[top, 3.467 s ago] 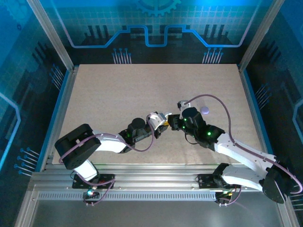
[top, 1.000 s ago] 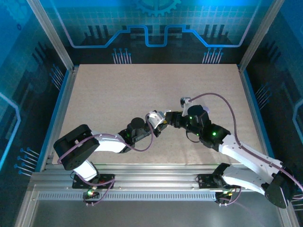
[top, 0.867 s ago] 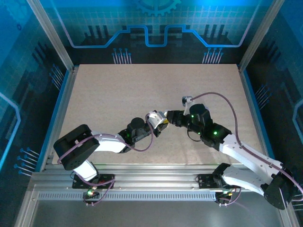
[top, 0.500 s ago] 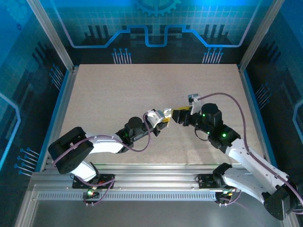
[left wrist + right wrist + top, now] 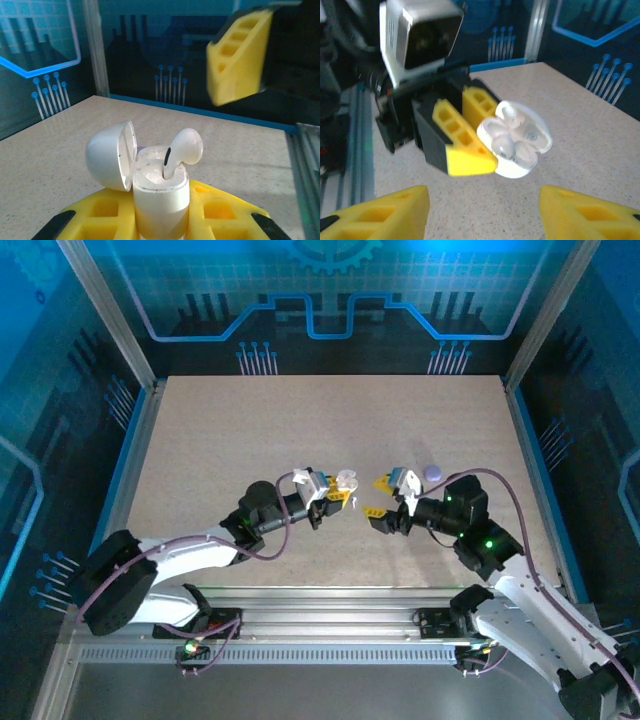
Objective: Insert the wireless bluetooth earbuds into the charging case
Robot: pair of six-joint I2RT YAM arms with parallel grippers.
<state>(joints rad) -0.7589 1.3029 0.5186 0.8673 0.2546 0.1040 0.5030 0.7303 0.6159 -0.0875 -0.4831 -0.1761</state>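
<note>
Left gripper point(image 5: 338, 492) closed on white charging case point(image 5: 160, 197), lid point(image 5: 110, 155) open, between its fingers point(image 5: 100, 217). White earbud point(image 5: 182, 147) stands in case, head above rim. Right gripper point(image 5: 380, 497) fingers spread, empty, near case, not touching.

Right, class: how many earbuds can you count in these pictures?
2 for certain: a white earbud standing half out of the open charging case in the left gripper, and another near that gripper's fingertips. Others may be hidden.
</note>
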